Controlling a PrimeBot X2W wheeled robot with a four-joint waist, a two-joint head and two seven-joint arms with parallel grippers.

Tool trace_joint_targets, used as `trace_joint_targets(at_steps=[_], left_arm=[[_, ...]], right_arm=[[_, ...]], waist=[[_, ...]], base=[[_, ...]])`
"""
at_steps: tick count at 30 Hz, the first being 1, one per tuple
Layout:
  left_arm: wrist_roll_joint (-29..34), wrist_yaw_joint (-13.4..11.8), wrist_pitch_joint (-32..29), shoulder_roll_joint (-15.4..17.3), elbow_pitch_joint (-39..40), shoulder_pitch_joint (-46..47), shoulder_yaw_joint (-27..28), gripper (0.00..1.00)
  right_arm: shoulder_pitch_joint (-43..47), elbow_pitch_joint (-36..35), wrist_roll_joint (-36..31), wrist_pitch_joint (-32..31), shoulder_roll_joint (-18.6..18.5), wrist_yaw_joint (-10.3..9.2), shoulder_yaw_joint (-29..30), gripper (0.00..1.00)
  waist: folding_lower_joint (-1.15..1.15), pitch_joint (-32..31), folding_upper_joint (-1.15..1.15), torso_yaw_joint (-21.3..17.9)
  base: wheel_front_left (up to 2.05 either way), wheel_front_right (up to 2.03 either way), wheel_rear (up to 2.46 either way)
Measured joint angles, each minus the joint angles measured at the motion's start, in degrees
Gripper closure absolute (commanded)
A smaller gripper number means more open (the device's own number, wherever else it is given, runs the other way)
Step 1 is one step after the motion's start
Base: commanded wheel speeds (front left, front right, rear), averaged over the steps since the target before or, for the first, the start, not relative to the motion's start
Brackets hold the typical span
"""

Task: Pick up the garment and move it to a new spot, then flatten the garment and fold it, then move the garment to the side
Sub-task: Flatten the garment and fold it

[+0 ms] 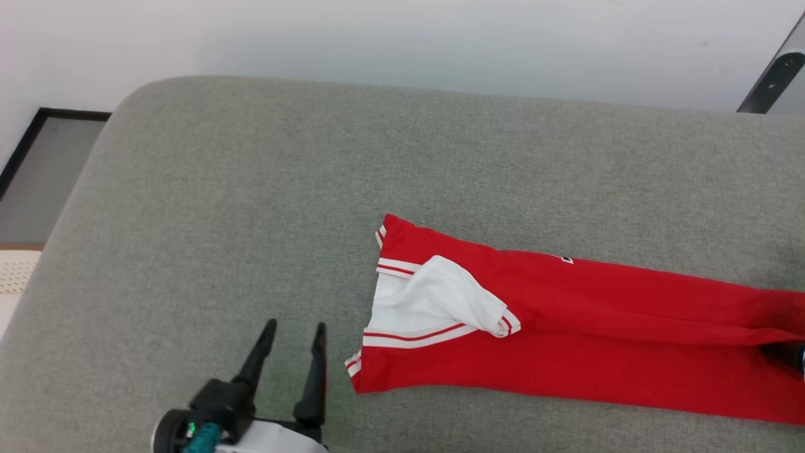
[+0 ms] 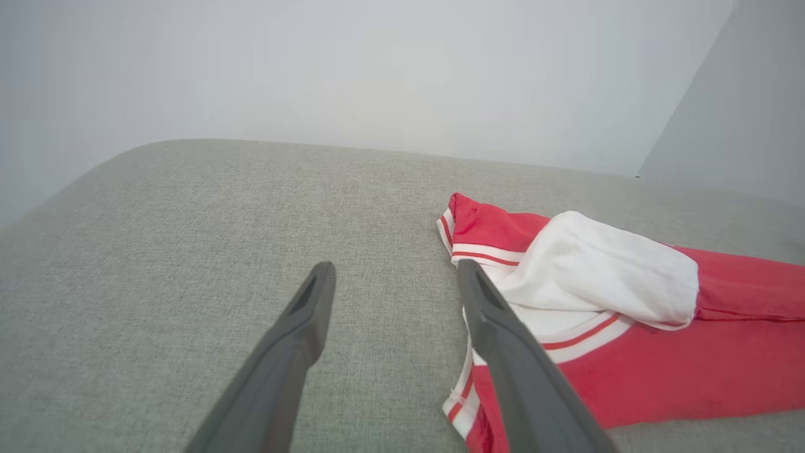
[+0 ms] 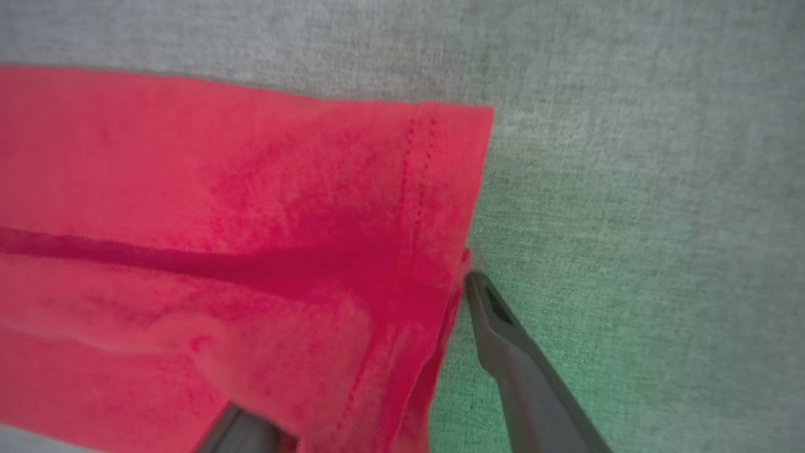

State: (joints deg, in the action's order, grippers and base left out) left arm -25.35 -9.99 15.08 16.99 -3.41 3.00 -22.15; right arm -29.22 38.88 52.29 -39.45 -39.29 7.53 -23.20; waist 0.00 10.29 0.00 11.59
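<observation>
1. The garment (image 1: 566, 327) is a red shirt. It lies on a big grey cushion (image 1: 220, 207), in the front right part of it in the head view.
2. The shirt is folded into one long strip. A white sleeve (image 1: 434, 296) with red stripes lies on top of it at the left end.
3. The right end of the shirt is cut off by the edge of the head view.
4. A tiny black and white print (image 1: 566, 259) peeks out at the far edge of the shirt. It is too small to read.
5. The left pincer (image 1: 294, 327) is wide open and holds nothing. It is over the cushion, just beside the sleeve end of the shirt.
6. In the left wrist view, one dark finger (image 2: 503, 352) sits in front of the shirt's striped edge. It does not touch the cloth.
7. The right pincer (image 3: 397, 283) is at the other end of the shirt, by the stitched hem (image 3: 421, 189). It is spread wide and does not squeeze the cloth.
8. One of its fingers (image 3: 509, 352) is over the bare cushion, right beside the hem. The other finger (image 3: 242, 431) is mostly hidden by the red cloth, so its tip cannot be seen.
9. The right wrist view is blurry.
10. A small dark shape (image 1: 793, 355) shows at the right edge of the head view, on the shirt. It is cut off and I cannot tell what it is.
</observation>
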Motion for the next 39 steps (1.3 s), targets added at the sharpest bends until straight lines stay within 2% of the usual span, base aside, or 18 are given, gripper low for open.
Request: trace_joint_targets(at_steps=[4,12,13,14,16,28,39], left_arm=[[3.8,1.49,0.0,-2.18,-1.53,-0.29,1.09,0.0],[7.54,4.54,0.0,-6.03,-3.98,-0.08,5.0,0.0],[7.94,5.02,0.0,-6.36,-4.16,-0.08,5.39,0.0],[8.31,5.32,0.0,-6.7,-4.35,-0.08,5.84,0.0],[8.89,6.05,0.0,-7.39,-4.6,-0.08,6.64,0.0],[11.78,9.58,0.0,-10.25,-5.79,0.25,11.03,0.0],[13.71,12.04,0.0,-11.28,-6.12,0.26,13.79,0.0]], right_arm=[[-0.01,1.01,-2.85,-1.27,1.24,0.0,1.58,0.0],[0.04,0.89,-6.43,-2.91,2.97,-0.01,4.95,0.02],[0.16,0.76,-6.77,-2.94,3.13,-0.02,5.3,0.23],[0.35,0.57,-7.15,-2.99,3.33,-0.02,5.75,0.56],[0.52,0.26,-7.88,-3.25,3.56,-0.07,6.26,1.0],[1.31,-1.13,-10.66,-3.78,6.35,-0.18,10.85,1.0],[2.69,-0.76,-10.72,5.66,9.26,0.53,19.04,1.0]], waist=[[0.0,0.48,0.0,0.53],[0.0,1.71,0.0,0.73],[0.0,1.77,0.0,0.73],[0.0,1.81,0.0,0.75],[0.0,1.88,0.0,0.79],[0.0,2.31,0.0,0.16],[0.0,2.06,0.0,-4.78]], base=[[0.0,0.0,0.0],[0.0,0.0,0.0],[0.0,0.0,0.0],[0.0,0.0,0.0],[0.0,0.0,0.0],[0.0,0.0,0.0],[0.0,0.0,0.0]])
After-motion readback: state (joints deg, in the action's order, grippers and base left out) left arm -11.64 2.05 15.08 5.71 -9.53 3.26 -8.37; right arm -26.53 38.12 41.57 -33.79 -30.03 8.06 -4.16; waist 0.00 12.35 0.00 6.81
